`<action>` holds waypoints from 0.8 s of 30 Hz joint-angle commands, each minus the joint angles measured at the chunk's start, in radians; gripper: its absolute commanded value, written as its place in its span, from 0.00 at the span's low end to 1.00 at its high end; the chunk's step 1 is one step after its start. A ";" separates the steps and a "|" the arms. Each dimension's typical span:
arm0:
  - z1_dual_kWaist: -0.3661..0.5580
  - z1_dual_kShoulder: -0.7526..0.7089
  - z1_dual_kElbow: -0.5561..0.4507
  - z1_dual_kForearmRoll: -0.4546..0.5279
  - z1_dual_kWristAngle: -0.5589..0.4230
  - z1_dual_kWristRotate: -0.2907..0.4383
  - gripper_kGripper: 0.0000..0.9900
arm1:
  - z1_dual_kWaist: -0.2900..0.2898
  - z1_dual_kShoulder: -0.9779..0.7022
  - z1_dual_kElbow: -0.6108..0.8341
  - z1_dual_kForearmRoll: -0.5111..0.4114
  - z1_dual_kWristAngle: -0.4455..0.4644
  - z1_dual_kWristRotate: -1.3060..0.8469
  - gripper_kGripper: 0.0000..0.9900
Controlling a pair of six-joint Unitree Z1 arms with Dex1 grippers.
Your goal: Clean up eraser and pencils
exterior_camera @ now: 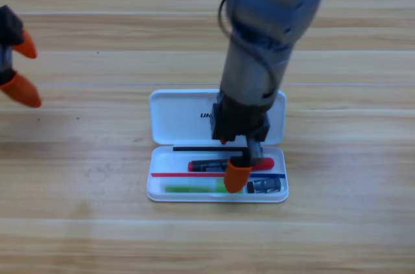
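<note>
left gripper moves at the left edge, jaws apart. white case lies open; green pencil, red-and-black pencil and eraser all in its tray. right gripper moves above the tray; whether it holds anything, cannot tell. risk: lifting out could snag a pencil or drag the case. open table all round

robot test bench | bare wooden table | two arms

I'm moving the right gripper above the white case, over pencils and eraser.
</note>
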 commanded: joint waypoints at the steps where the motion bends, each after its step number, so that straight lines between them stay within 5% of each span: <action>1: 0.026 0.054 -0.076 -0.025 -0.070 0.003 0.82 | 0.055 -0.247 0.115 0.020 0.110 0.028 0.95; 5: 0.050 0.150 -0.186 -0.025 -0.163 0.001 0.63 | 0.055 -0.396 0.213 -0.072 0.174 0.097 0.97; 12: 0.061 0.385 -0.378 -0.019 -0.350 0.046 0.02 | 0.055 -0.631 0.457 -0.299 0.200 0.226 0.97; 19: 0.061 0.643 -0.577 0.095 -0.547 0.092 0.00 | 0.055 -0.703 0.523 -0.322 0.202 0.261 0.97; 24: 0.059 0.848 -0.887 0.377 -0.634 0.193 0.00 | 0.052 -0.706 0.547 -0.327 0.205 0.261 0.97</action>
